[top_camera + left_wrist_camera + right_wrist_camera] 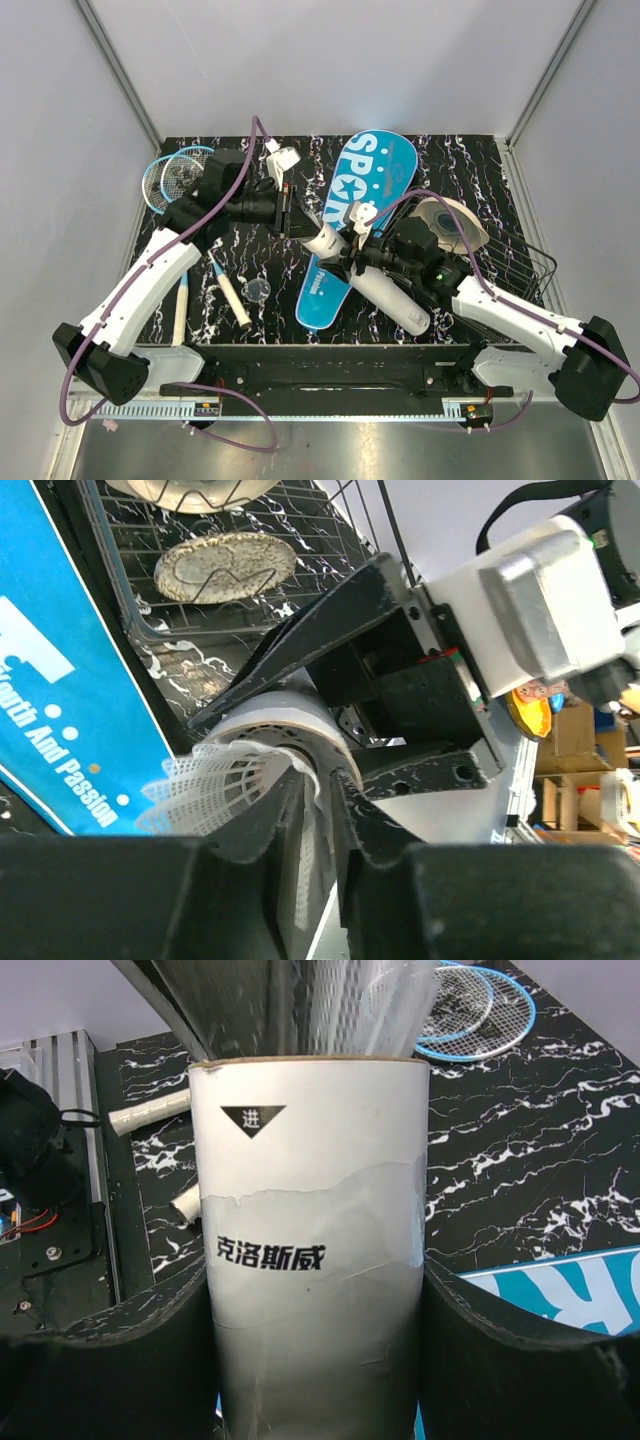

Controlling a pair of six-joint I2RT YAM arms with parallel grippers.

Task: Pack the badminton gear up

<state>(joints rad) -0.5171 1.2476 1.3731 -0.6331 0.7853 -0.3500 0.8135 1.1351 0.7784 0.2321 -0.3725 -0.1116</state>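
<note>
My right gripper [358, 252] [315, 1305] is shut on the long white tube [395, 300] [310, 1170], holding it slanted above the blue "SPORT" cover [365, 190] [570, 1290]. My left gripper [298, 222] [322, 800] is at the tube's open mouth [275, 715]. A white shuttlecock [210, 785] pokes out of that mouth. One edge of its mesh skirt hangs loose in the narrow gap between my left jaws, which stand slightly open. Two light-blue rackets [178, 175] [480, 1005] lie at the far left, handles toward me.
A black wire basket [515, 265] [150, 630] holding oval dishes stands at the right. The racket handles [232, 298] and a small clear round piece [257, 290] lie near the front left.
</note>
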